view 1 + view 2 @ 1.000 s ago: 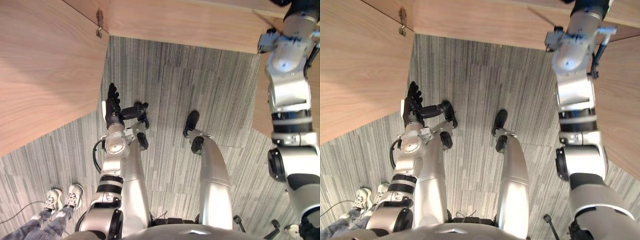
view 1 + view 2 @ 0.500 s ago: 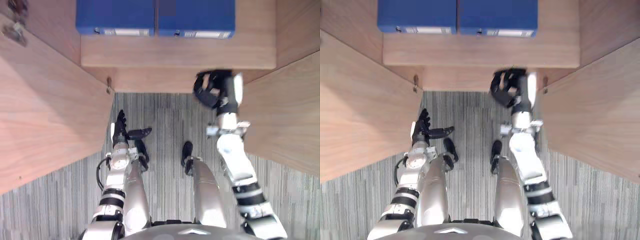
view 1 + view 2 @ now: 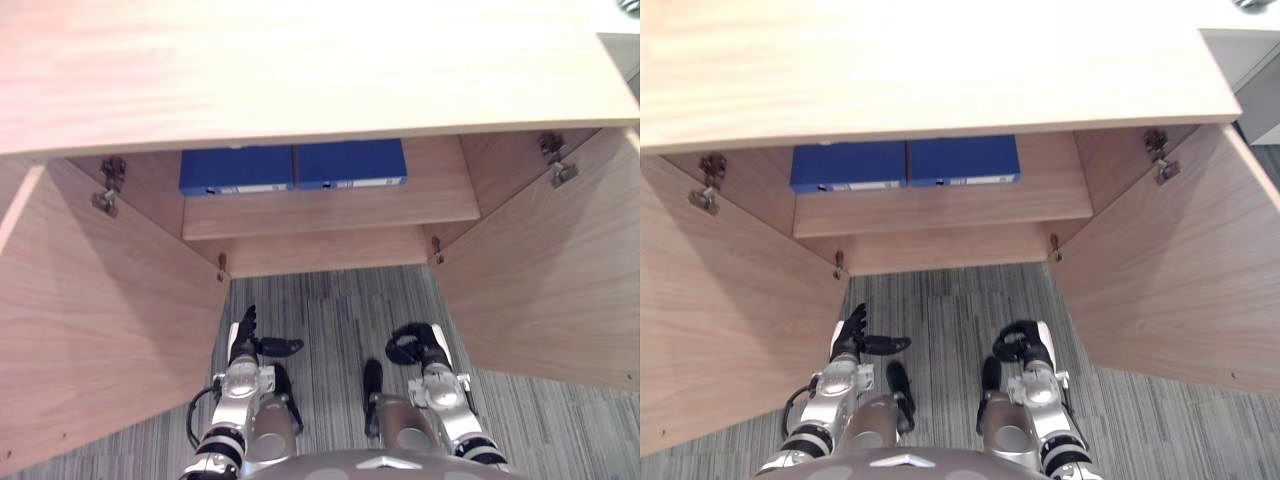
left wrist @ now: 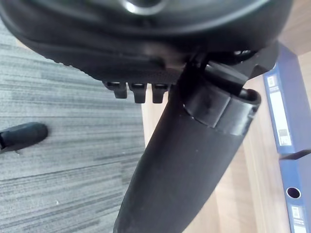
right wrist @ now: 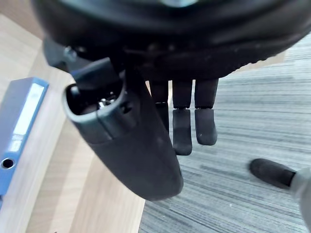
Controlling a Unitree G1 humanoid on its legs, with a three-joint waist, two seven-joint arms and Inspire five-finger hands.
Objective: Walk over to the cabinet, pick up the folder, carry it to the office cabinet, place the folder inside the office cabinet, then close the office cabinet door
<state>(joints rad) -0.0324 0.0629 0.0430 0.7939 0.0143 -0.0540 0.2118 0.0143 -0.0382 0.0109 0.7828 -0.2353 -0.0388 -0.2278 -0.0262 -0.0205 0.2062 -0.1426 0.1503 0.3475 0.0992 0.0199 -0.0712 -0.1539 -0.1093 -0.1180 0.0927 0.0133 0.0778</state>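
Note:
Two blue folders lie side by side on the shelf inside the open wooden cabinet, the left folder (image 3: 237, 170) next to the right folder (image 3: 350, 164). My left hand (image 3: 245, 338) hangs low over the carpet in front of the cabinet, fingers straight, thumb out, holding nothing. My right hand (image 3: 418, 346) hangs at the same height on the other side, fingers loosely bent and empty. Both hands are well below and in front of the shelf. The left wrist view catches the folders' spines (image 4: 277, 97); the right wrist view shows one folder (image 5: 19, 131) past the thumb.
Both cabinet doors stand wide open: the left door (image 3: 90, 310) and the right door (image 3: 540, 280) flank me. The cabinet top (image 3: 300, 70) overhangs the shelf (image 3: 330, 208). Grey striped carpet (image 3: 330, 310) lies between the doors.
The camera has tilted up, bringing the cabinet top into view. My right arm has dropped from the shelf edge down beside my leg. The left hand stays low.

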